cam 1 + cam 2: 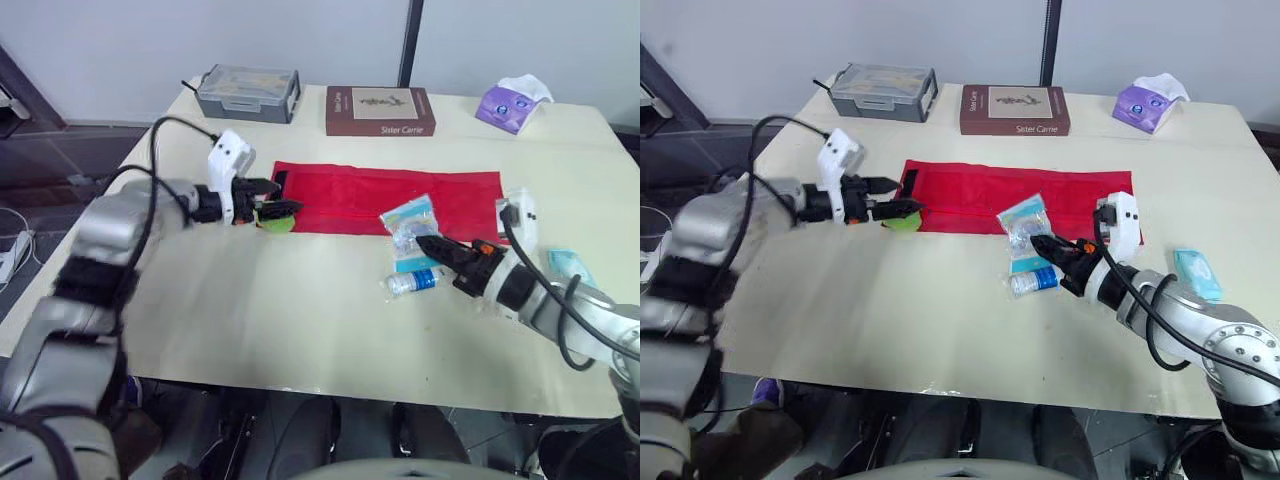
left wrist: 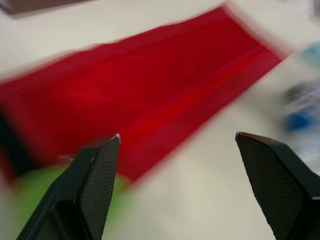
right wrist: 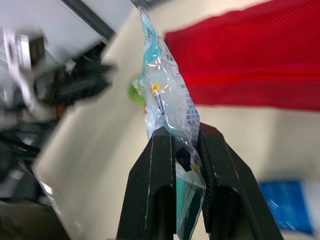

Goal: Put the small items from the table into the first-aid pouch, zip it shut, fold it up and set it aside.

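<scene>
Left eye view: the pouch point(image 1: 350, 195) lies flat at centre frame, with the left gripper point(image 1: 280, 196) at its left end by a green item point(image 1: 276, 223). Left wrist view: its fingers point(image 2: 95, 185) stand spread. Right wrist view: the right gripper point(image 3: 185, 134) pinches a clear packet point(image 3: 162, 90).

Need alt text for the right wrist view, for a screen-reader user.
The right gripper is shut on a clear plastic packet with blue print, held over the cream table. Behind it a red mesh fabric pouch lies flat, with a small round green item beside one end.
</scene>
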`<action>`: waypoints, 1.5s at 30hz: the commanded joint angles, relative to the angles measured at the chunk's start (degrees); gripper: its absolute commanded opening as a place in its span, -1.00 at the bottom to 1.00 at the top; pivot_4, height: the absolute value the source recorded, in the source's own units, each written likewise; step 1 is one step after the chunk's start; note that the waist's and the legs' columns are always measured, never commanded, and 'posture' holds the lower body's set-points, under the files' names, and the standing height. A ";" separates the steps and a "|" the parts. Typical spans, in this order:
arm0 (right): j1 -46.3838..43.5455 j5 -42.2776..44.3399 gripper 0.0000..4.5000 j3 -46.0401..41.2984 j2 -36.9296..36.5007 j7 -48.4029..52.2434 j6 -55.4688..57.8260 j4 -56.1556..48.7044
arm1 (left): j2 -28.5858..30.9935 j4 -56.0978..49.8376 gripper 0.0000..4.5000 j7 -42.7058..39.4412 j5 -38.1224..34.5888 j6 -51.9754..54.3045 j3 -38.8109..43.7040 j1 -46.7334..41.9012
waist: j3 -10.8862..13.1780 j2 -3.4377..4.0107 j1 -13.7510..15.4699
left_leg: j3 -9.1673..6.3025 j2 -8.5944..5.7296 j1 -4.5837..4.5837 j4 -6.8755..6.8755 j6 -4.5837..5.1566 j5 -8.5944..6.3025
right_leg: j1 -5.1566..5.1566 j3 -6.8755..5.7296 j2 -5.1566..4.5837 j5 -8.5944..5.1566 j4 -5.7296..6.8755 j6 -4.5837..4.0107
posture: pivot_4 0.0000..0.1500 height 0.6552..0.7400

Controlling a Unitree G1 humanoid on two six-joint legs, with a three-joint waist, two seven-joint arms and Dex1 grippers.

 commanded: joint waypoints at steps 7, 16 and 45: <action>4.60 3.96 -0.98 -2.63 -3.17 -4.23 -4.78 -9.60 | -13.39 35.61 0.79 -4.75 26.76 -27.47 -5.73 -15.45 | 0.16 -0.27 0.20 | 0.09 0.18 -0.13 0.18 0.21 -0.12 | -0.03 -0.04 -0.04 0.14 -0.03 0.25 | 1.00 1.00; 8.25 2.78 -0.98 -1.88 -3.48 -7.04 -8.72 -13.53 | -18.58 46.14 0.79 0.82 37.21 -37.43 -4.20 -19.36 | 0.16 -0.29 0.20 | 0.08 0.21 -0.16 0.27 0.30 -0.18 | -0.03 -0.05 -0.13 0.18 0.02 0.29 | 1.00 1.00; 41.54 -2.77 -0.98 -26.58 -12.26 16.35 -7.13 -15.25 | -20.40 47.41 -1.00 -13.04 39.21 -38.37 7.66 -17.70 | 0.10 -0.39 0.25 | 0.08 0.19 -0.14 0.34 0.30 -0.18 | 0.02 -0.07 -0.06 0.21 0.07 0.36 | 1.00 1.00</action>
